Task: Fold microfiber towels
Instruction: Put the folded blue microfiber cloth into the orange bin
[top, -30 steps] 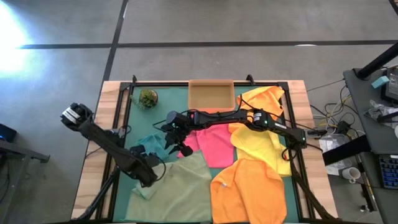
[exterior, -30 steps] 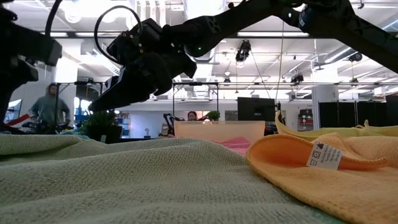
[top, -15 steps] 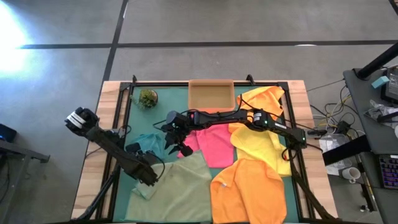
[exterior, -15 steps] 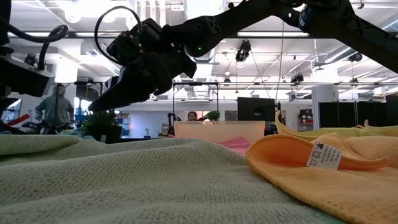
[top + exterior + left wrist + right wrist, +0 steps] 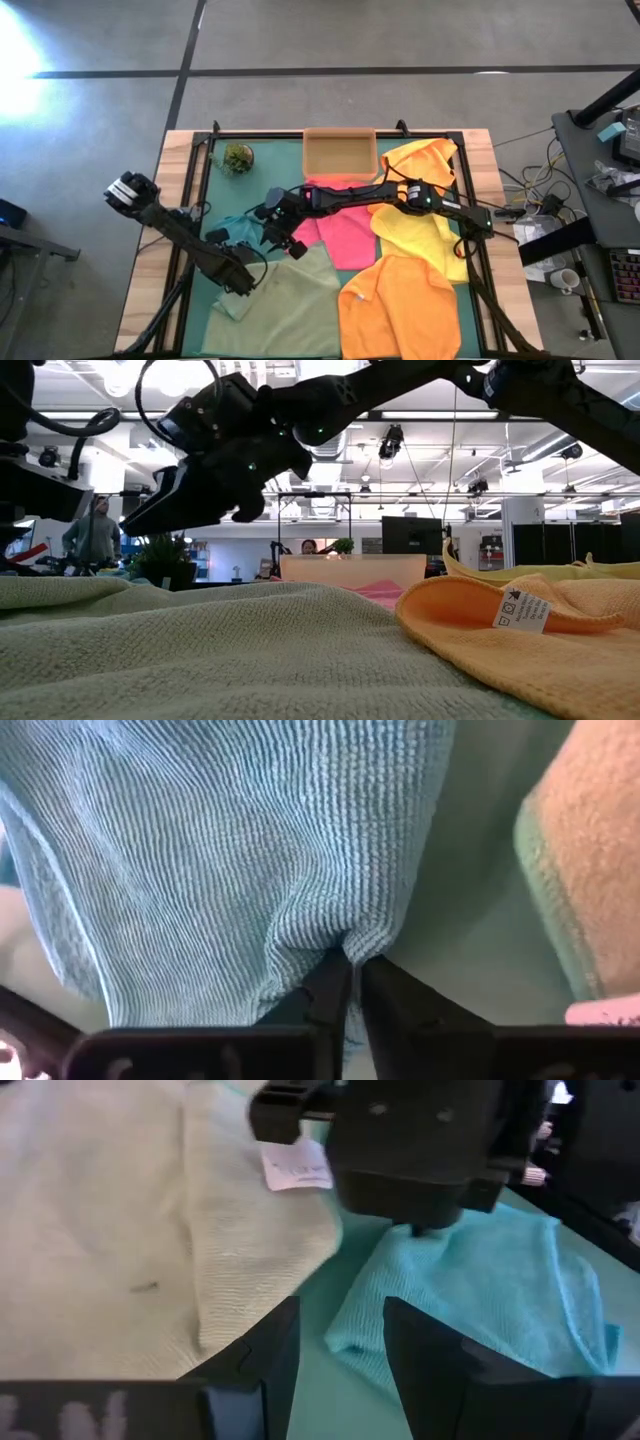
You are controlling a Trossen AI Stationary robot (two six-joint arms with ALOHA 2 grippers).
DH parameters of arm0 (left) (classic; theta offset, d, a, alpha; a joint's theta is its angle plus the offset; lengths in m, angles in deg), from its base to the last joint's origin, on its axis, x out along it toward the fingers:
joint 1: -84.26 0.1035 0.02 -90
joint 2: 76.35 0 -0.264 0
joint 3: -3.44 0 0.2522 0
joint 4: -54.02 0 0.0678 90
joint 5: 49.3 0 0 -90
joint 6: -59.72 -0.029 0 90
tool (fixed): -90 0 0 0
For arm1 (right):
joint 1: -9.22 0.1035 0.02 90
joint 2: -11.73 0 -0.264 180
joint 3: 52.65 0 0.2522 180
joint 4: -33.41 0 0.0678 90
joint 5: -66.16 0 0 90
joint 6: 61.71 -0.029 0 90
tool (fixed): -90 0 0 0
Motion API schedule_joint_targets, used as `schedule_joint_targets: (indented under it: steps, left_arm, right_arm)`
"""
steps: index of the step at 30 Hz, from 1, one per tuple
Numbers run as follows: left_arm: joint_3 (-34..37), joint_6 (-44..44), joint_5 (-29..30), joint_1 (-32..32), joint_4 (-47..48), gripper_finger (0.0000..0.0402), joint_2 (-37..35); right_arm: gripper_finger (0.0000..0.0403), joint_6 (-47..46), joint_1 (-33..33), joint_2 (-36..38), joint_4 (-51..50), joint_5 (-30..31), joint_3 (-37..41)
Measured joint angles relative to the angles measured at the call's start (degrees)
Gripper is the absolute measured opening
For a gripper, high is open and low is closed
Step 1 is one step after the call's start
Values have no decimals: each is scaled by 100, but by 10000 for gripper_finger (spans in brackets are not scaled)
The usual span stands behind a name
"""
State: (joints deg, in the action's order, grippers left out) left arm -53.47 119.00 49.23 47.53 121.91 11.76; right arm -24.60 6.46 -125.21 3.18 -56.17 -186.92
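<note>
nearest the front edge of the table lie my pale sage green towel (image 5: pixel 290 300) and, beside it on my right, the orange towel (image 5: pixel 400 305), which overlaps the sage one's corner. in the low view the sage cloth (image 5: pixel 200 650) fills the foreground and the orange one (image 5: pixel 520 625) shows a small white label.

just past the sage towel's far left corner sits my left gripper (image 5: pixel 222 240), down on the teal towel (image 5: pixel 245 232). my left wrist view shows its two dark fingers (image 5: pixel 328 988) pressed together with a fold of the teal cloth (image 5: pixel 250 850) pinched between them, the ribbed fabric bunching up at the tips.

next to it, over the border of the teal and sage towels, hangs my right gripper (image 5: pixel 278 238), reached far across the mat from the right side. its fingers (image 5: pixel 275 1350) stand apart with nothing between them, and through the gap i see the teal towel (image 5: pixel 480 1295) crumpled on the green mat (image 5: pixel 215 185), the sage towel's edge with its white tag, and my left gripper (image 5: pixel 415 1140) standing on the teal cloth. in the low view the right gripper (image 5: pixel 175 510) floats above the cloth.

farther on lies the hot pink towel (image 5: pixel 345 230), with the yellow towel (image 5: pixel 415 235) to its right and another orange towel (image 5: pixel 420 155) beyond that. at the far edge sit the cardboard tray (image 5: pixel 340 150) and a small green plant (image 5: pixel 238 157).
</note>
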Motion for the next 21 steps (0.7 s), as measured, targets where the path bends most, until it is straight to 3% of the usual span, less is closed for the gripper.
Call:
schedule_joint_targets:
  steps: [7, 16, 21]
  left_arm:
    - [-7, -19, 346, 9, -162, 3, -230]
    - [44, -9, 677, 54, -299, 1, -768]
    - [42, -12, 688, 174, -349, 1, -791]
  right_arm:
    - [137, -453, -12, 0, 45, 58, 162]
    - [137, -194, -13, 0, 50, 105, 245]
    - [137, -126, -21, 2, 45, 441, 310]
